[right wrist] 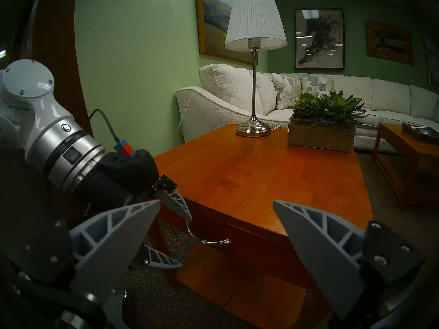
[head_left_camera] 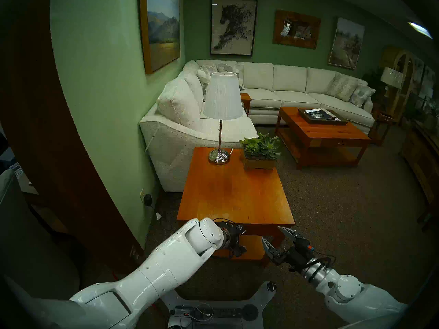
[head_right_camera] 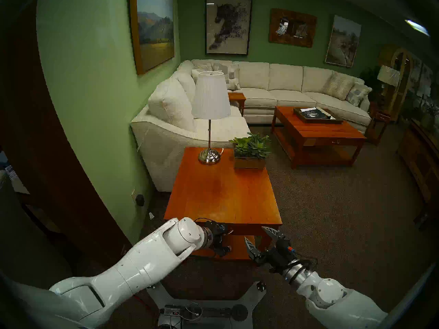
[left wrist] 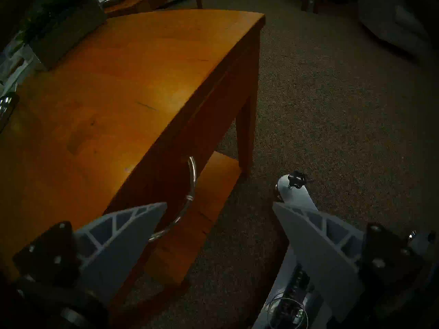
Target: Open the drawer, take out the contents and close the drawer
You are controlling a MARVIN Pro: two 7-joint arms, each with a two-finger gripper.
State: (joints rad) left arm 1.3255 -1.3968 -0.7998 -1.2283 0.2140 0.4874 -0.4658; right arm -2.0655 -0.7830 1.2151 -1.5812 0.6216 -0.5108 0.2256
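The drawer [right wrist: 249,240] at the end table's [head_left_camera: 234,193] front edge is shut; nothing is taken out. The left gripper [right wrist: 177,238], jaws wide, brackets the handle [left wrist: 187,198] ungripped. The right gripper [head_left_camera: 276,240] hangs wide, empty. The contents are unseen.

Lamp [head_left_camera: 222,100], succulent planter [head_left_camera: 259,152], perhaps artificial.

Green walls [head_left_camera: 99,88] hung with framed pictures [head_left_camera: 234,25] back a cream sectional sofa [head_left_camera: 285,88] at upper centre; a wooden coffee table [head_left_camera: 320,131] stands on brown carpet [head_left_camera: 344,214] at right.
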